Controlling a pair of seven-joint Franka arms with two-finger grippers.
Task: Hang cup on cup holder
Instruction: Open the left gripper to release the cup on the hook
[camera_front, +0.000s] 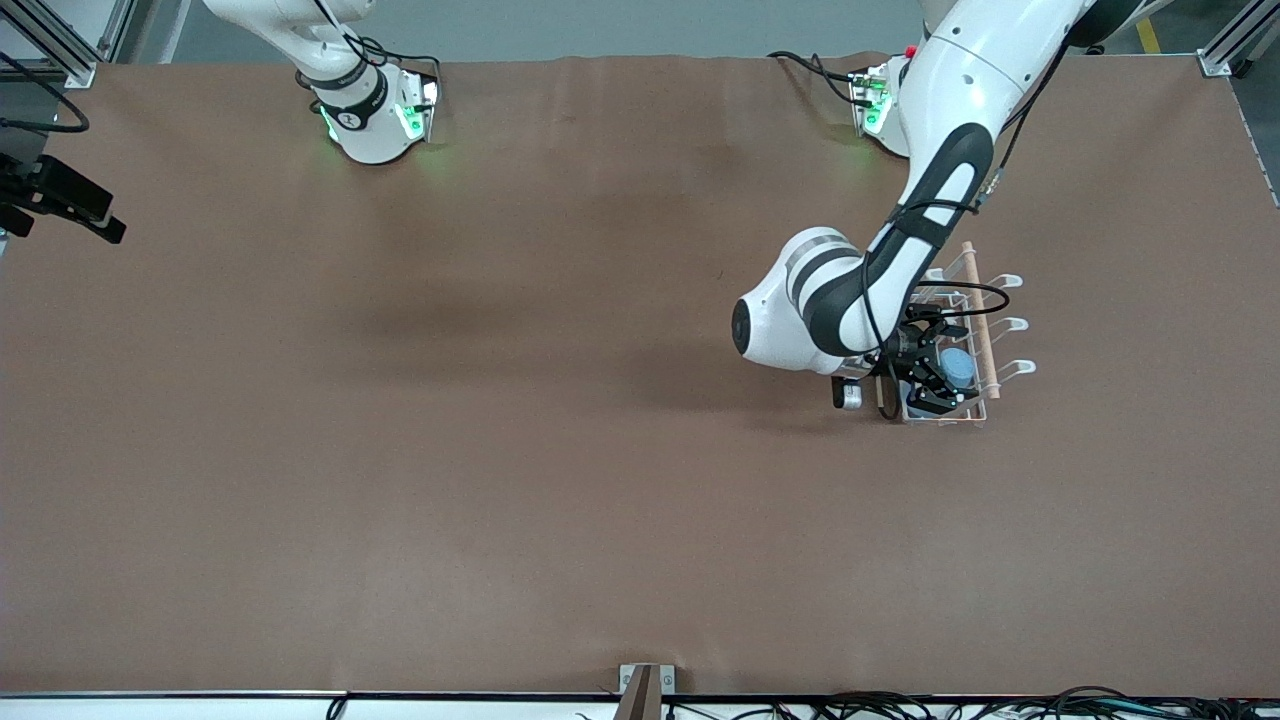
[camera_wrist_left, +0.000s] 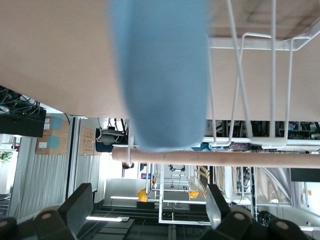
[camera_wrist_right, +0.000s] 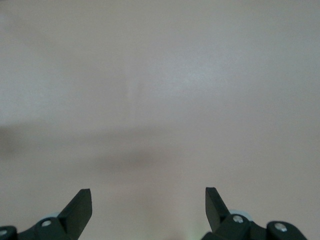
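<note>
The light-blue cup (camera_front: 958, 368) rests in the white wire cup holder (camera_front: 1008, 325), just under its wooden rod (camera_front: 978, 310); whatever it hangs on is hidden. My left gripper (camera_front: 938, 378) hovers at the holder's end nearest the front camera, open. In the left wrist view the cup (camera_wrist_left: 160, 75) stands clear of both fingers, in front of the rod (camera_wrist_left: 250, 159) and beside the wire frame (camera_wrist_left: 272, 75), and the left gripper (camera_wrist_left: 147, 202) holds nothing. In the right wrist view my right gripper (camera_wrist_right: 148, 205) is open over bare table, empty.
The brown table (camera_front: 500, 450) spreads wide toward the right arm's end. Both arm bases (camera_front: 370, 110) stand along the edge farthest from the front camera. Cables run along the edge nearest that camera.
</note>
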